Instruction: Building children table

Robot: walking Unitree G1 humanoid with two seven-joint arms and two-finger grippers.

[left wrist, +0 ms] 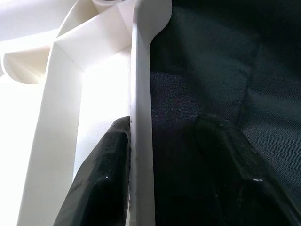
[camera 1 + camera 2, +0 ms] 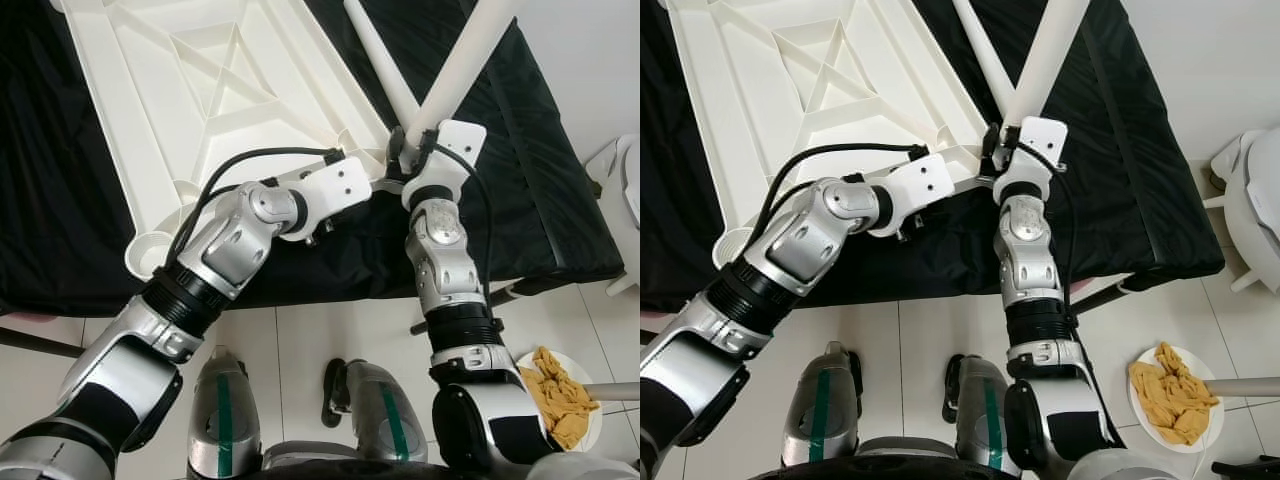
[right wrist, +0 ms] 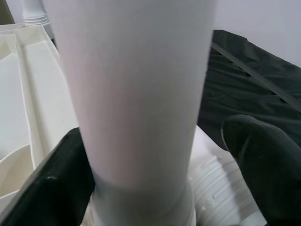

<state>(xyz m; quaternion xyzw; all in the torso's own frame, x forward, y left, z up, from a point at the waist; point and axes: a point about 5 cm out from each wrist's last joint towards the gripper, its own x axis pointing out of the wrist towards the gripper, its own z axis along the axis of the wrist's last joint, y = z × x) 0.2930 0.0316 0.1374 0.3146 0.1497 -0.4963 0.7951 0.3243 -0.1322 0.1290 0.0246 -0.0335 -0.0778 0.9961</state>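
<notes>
Black cloth (image 2: 520, 170) covers the surface, whose near edge runs just before the robot's legs, with white floor tiles (image 2: 300, 340) below. An upturned white tabletop (image 2: 190, 90) lies on the cloth, ribbed underneath, its near corner socket inside the edge. The left gripper (image 1: 155, 160) straddles the tabletop's thin rim, jaws apart, one finger (image 1: 106, 174) touching it. The right gripper (image 3: 155, 174) has its jaws around a smooth white leg (image 2: 465, 55) standing tilted at the tabletop's right corner, though I cannot tell whether they press it. A second leg (image 2: 380, 65) crosses behind. A plate (image 2: 1175, 395) of crumpled yellow cloth sits on the floor at right.
</notes>
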